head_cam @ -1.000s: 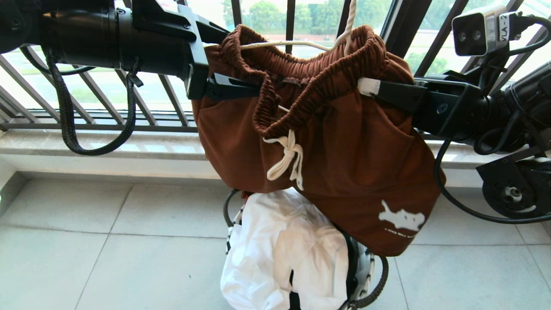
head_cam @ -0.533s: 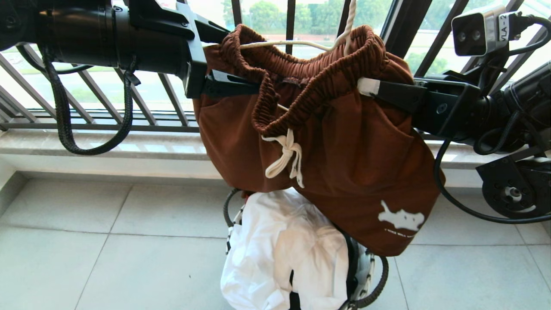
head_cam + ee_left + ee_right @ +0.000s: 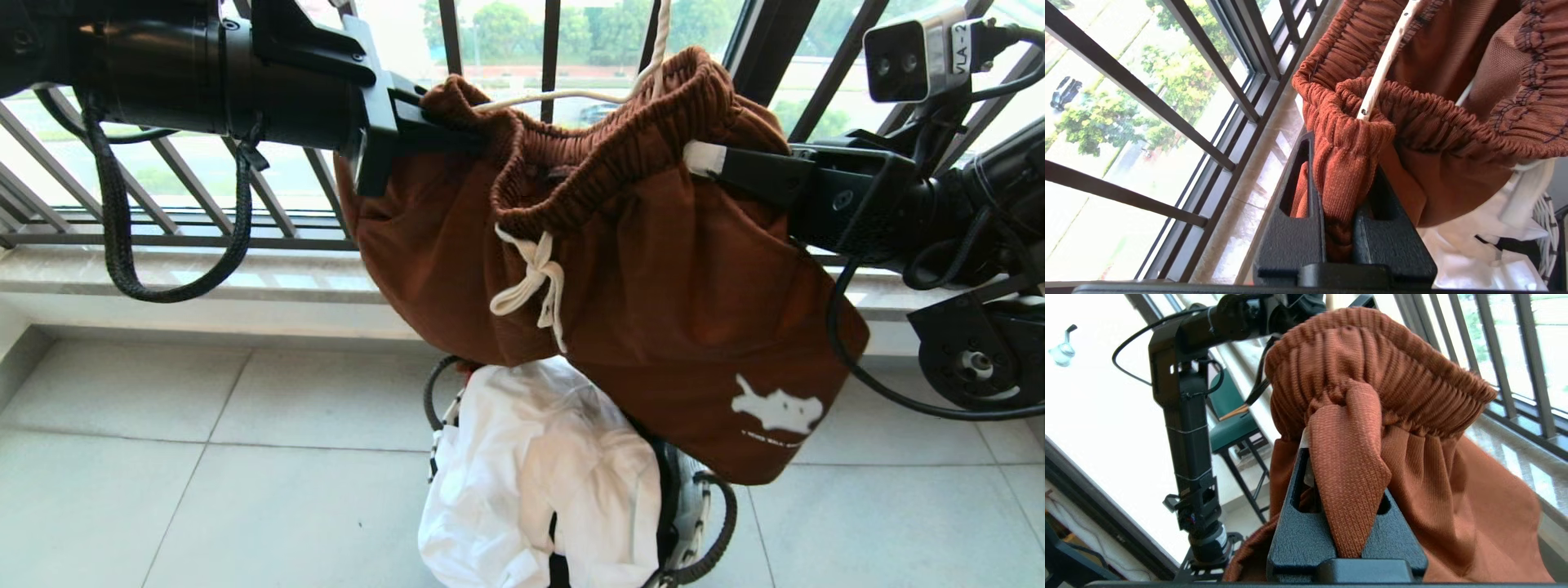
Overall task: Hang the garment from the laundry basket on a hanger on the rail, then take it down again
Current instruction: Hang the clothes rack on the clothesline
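**A:** Look, your left gripper (image 3: pixel 457 135) pinches the waistband of the garment (image 3: pixel 653 310), and your right gripper (image 3: pixel 706 163) pinches the other side.

**B:** Where do the shorts hang?

**A:** On the hanger (image 3: pixel 571 94), over the laundry basket (image 3: pixel 694 506), close to the window bars (image 3: pixel 547 41). The hanger's hook is cut off up top.
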{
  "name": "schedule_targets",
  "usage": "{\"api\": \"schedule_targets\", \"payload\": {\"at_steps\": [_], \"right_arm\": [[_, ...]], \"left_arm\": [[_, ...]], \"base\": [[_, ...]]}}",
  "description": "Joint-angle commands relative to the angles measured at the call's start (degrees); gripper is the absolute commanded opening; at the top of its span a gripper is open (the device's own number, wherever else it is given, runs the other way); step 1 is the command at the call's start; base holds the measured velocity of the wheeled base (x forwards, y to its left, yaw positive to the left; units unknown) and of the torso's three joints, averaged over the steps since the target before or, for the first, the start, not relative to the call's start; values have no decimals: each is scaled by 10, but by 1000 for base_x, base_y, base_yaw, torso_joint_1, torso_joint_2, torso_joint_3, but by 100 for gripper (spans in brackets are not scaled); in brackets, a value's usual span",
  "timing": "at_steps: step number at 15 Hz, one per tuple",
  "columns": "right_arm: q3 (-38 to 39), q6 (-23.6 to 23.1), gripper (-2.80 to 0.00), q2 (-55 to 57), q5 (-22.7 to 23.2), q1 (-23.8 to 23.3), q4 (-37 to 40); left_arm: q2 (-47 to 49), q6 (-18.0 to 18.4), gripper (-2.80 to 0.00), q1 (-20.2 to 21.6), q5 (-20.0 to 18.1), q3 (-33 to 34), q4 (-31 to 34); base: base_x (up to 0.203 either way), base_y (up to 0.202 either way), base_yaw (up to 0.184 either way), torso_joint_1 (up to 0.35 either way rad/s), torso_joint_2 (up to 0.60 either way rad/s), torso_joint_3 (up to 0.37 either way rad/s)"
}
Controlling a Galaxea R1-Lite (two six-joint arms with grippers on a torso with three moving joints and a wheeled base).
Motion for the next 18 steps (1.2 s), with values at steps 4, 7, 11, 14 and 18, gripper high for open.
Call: {"api": "schedule_targets", "payload": {"at_steps": [4,7,11,14,18], "right_arm": [[-4,4,-280,-5,8,-2,-1],[-4,4,-280,-5,11,-5,-1],[-3,3,0,-4,11,-6,-3],[-3,3,0,-4,11,-6,-3],[-10,0,0,0,10,-18,-4]], "left_arm": [[0,2,-280,-5,-1,0,0],[0,2,-280,-5,-1,3,0],[-2,2,-280,-5,0,3,1],[-1,2,-280,-5,0,2,0],[-2,2,-280,-5,0,1,-4]], "base": [[0,0,0,0,0,0],[0,0,0,0,0,0],[0,0,0,0,0,0],[0,0,0,0,0,0],[0,0,0,0,0,0]]}}
